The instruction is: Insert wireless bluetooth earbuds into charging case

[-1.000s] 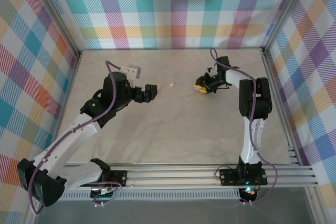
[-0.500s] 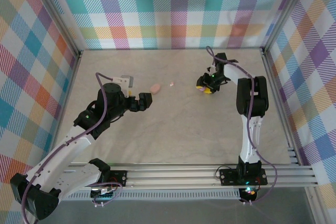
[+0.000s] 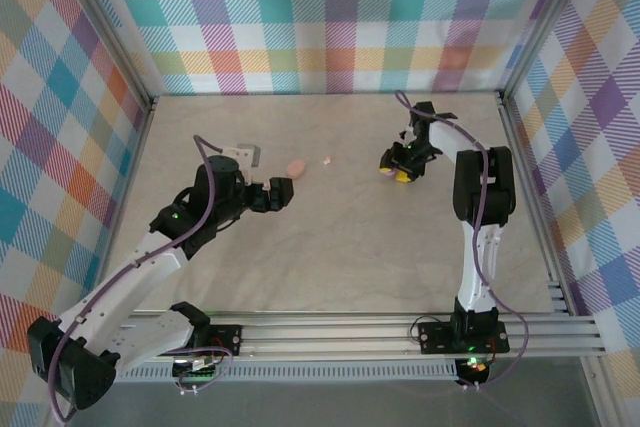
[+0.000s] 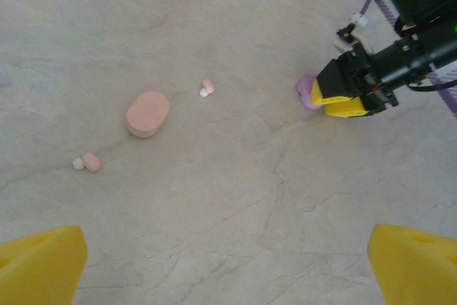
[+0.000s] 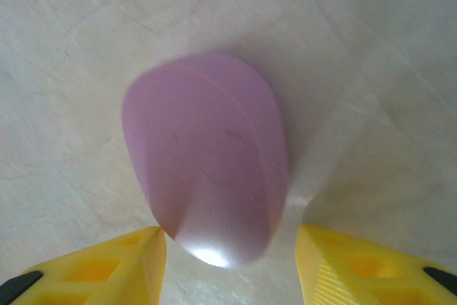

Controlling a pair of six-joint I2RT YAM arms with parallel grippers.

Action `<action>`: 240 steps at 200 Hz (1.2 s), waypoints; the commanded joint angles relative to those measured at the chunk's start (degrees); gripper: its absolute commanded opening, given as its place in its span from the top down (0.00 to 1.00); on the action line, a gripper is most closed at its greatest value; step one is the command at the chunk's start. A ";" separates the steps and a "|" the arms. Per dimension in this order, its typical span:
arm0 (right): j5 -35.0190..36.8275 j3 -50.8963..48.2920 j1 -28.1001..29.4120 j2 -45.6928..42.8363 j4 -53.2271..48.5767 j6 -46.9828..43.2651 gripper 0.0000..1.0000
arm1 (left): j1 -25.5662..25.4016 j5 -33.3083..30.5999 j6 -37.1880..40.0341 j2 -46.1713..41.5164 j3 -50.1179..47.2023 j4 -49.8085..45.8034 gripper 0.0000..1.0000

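We see the left claw (image 3: pixel 282 191) spread wide above the table (image 4: pixel 235 198). The pink case (image 4: pixel 148 113) lies closed there, with one pink earbud (image 4: pixel 207 88) loose just beyond it and another pink earbud (image 4: pixel 88 162) nearer us. Our right claw (image 3: pixel 398 169) straddles the purple case (image 5: pixel 207 169); whether it pinches it, we cannot tell.

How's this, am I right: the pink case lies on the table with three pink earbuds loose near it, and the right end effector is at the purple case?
Not quite: the left wrist view shows two pink earbuds, not three, loose near the pink case on the table. The right end effector is at the purple case.
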 commanded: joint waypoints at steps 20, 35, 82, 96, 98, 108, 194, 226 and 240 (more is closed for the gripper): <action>1.38 -6.20 -0.30 -10.46 -0.26 1.64 0.49 | 0.18 3.71 7.03 5.01 -0.09 3.10 0.00; -0.07 -8.84 -0.21 -13.54 1.27 2.01 0.49 | 0.48 5.68 9.42 8.09 0.65 3.94 0.00; -6.58 -15.74 0.80 -20.49 11.10 4.22 0.49 | 2.94 9.55 14.53 22.55 6.55 4.21 0.02; -7.93 -16.75 1.25 -21.31 13.96 5.74 0.50 | 4.30 9.14 14.68 27.73 8.38 7.06 0.07; -8.10 -16.86 1.34 -21.39 14.37 5.92 0.50 | 4.52 9.05 14.74 28.58 8.66 7.23 0.09; -8.94 -17.27 1.75 -21.85 15.88 6.65 0.50 | 5.28 8.52 15.24 32.69 10.59 7.29 0.13; -10.72 -19.45 2.87 -25.93 17.26 6.18 0.50 | 9.39 5.74 18.21 55.87 29.89 1.24 0.21; -10.79 -20.76 2.84 -27.59 16.66 6.09 0.50 | 9.76 6.66 18.63 60.45 33.47 -0.28 0.21; -10.66 -21.16 2.91 -28.41 16.49 6.16 0.50 | 9.76 7.58 18.63 61.89 34.16 -0.32 0.22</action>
